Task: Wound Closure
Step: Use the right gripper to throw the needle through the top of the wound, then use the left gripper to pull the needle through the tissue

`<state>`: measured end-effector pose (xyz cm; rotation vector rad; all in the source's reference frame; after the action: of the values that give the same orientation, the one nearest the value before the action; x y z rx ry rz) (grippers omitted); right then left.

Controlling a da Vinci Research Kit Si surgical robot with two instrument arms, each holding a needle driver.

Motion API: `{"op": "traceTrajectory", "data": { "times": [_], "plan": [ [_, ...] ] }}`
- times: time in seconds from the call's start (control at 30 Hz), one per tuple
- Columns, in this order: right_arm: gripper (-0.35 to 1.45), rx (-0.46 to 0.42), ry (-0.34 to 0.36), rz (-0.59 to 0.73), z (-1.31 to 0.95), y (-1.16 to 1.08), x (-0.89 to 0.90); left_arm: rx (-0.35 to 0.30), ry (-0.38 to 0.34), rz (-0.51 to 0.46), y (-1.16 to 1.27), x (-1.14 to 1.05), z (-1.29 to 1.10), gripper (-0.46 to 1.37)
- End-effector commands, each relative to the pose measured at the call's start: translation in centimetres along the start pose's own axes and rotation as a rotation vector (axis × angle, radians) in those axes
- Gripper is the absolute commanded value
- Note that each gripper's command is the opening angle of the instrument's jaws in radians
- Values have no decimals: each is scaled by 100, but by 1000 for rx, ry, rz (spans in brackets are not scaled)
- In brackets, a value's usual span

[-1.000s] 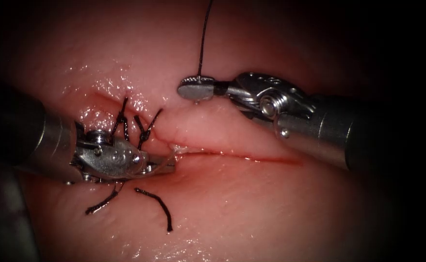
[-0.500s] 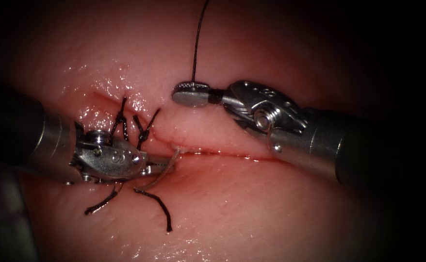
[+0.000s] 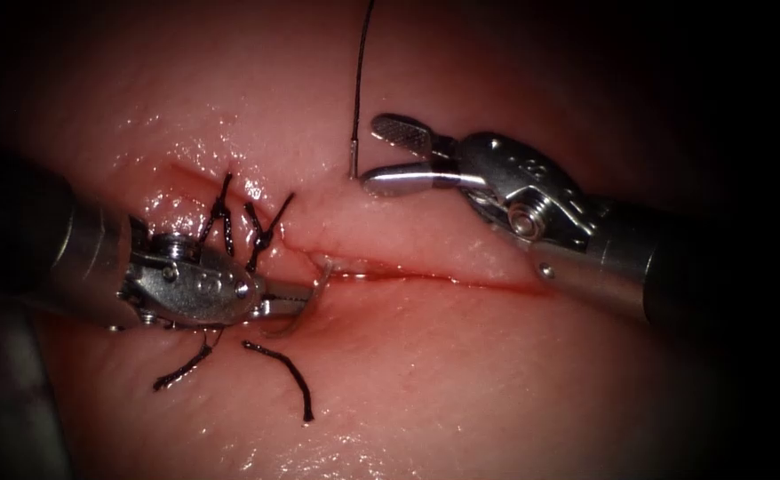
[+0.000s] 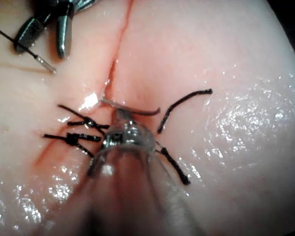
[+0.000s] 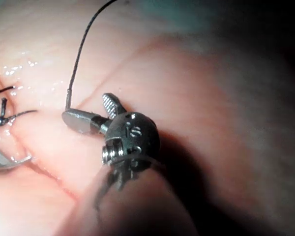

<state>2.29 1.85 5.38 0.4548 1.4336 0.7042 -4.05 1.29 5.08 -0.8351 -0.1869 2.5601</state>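
Now: left tool (image 3: 294,302) fingers closed beside needle (image 3: 312,293) mid-curve, tip in cut (image 3: 443,280) at frame centre; right tool (image 3: 390,156) fingers wide, empty, beside thread (image 3: 359,80) end.

Since a second ago we see the right claw (image 3: 374,156) open and let go of the needle's tail end, now sunk further into the tissue (image 3: 461,373). The needle (image 3: 312,293) tip emerges further from the cut (image 3: 461,283).

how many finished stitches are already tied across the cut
2. Both stitches sit side by side at the cut's left end, just above the left tool, which is beside the needle. More could be hidden beneath that tool.
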Motion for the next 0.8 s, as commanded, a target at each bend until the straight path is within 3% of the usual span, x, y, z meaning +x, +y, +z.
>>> {"op": "traceTrajectory", "data": {
  "times": [0.03, 0.2, 0.23, 0.3, 0.43, 0.63, 0.8],
  "plan": [
    [116, 7, 0, -11, -1, -1, 0, -8, 17, 20, -1, 2, -1, -35],
    [116, 8, 0, -23, -1, 0, 0, -29, 56, 97, -4, 7, -7, -35],
    [116, 8, 0, -23, -1, 0, 0, -40, 66, 115, -4, 8, -9, -28],
    [115, 7, 3, -29, -1, 1, 0, -66, 104, 143, -3, 10, -12, 14],
    [114, 6, 5, -35, -1, 2, -1, -91, 166, 195, -1, 15, -17, 22],
    [113, 5, 14, -43, -1, 3, -3, -133, 236, 238, 6, 27, -19, 59],
    [112, 6, 15, -46, -1, 1, -6, -136, 272, 258, 14, 41, -12, 52]
  ]
}}
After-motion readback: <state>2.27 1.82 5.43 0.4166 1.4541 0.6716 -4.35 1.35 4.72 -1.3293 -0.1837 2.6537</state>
